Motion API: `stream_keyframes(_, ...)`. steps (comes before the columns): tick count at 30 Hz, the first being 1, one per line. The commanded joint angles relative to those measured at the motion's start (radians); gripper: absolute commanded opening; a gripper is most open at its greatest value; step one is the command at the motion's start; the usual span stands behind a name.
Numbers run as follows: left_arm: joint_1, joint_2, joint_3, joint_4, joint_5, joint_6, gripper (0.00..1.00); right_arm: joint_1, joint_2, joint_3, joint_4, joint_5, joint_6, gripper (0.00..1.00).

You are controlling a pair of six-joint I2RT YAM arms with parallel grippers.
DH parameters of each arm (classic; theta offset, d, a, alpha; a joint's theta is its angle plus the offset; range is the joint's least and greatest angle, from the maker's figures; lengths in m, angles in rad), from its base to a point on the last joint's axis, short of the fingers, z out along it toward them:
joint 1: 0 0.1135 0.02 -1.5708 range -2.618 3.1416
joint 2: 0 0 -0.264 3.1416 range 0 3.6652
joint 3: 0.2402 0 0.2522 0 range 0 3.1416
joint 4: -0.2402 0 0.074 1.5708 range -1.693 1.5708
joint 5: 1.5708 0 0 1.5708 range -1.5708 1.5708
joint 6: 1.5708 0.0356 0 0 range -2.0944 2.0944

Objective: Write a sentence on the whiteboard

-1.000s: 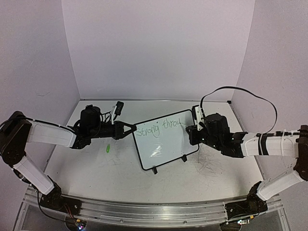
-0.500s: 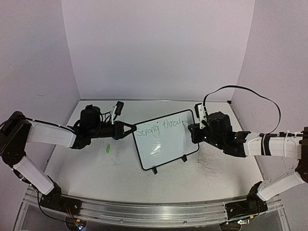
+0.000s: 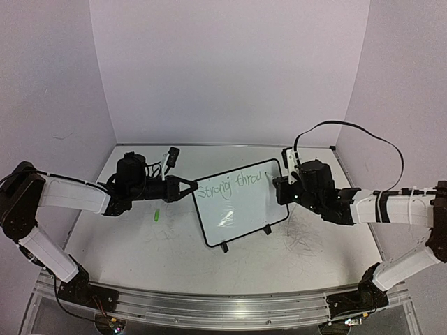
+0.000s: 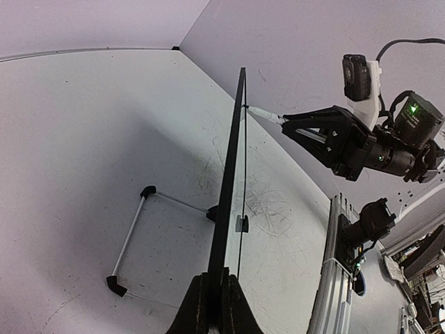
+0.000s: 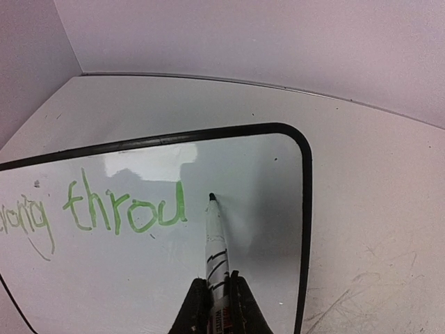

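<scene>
the whiteboard (image 3: 244,208) stands propped at a tilt on its two small black feet near the middle of the table (image 3: 140,244), between the two arms. the sentence (image 3: 216,190) runs along its far edge in thin green script and reads "strong throu" so far. the left gripper (image 3: 194,188) is closed on the left edge of the board frame, both fingers pinching the black rim. the right gripper (image 5: 217,292) is closed around a marker (image 5: 215,243), with the barrel clamped between its fingers and pointing away from the wrist. the marker tip touches the board face just to the right of the letter "u", near the far right corner. in the right wrist view the start of "strong" is cut off at the left border. in the left wrist view the board is seen edge-on, so the writing cannot be read there. in the top view the right gripper hides most of the marker. a small green object (image 3: 157,216) lies on the table near the left gripper; what it is cannot be made out. faint grey scribble marks (image 3: 304,237) cover the table to the right of the board.
</scene>
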Motion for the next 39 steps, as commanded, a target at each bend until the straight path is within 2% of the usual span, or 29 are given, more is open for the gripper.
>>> stream_keyframes(1, -0.005, 0.03, 0.002, -0.131, -0.07, 0.069, 0.0, -0.006, 0.024, 0.047, 0.037, 0.021, -0.014, 0.0)
stream_keyframes(21, -0.005, 0.037, 0.009, -0.137, -0.069, 0.071, 0.0, -0.006, 0.0, -0.009, 0.011, -0.076, -0.011, 0.0)
stream_keyframes(39, -0.005, 0.029, 0.006, -0.139, -0.069, 0.069, 0.0, -0.006, -0.026, -0.043, -0.021, -0.026, 0.009, 0.0)
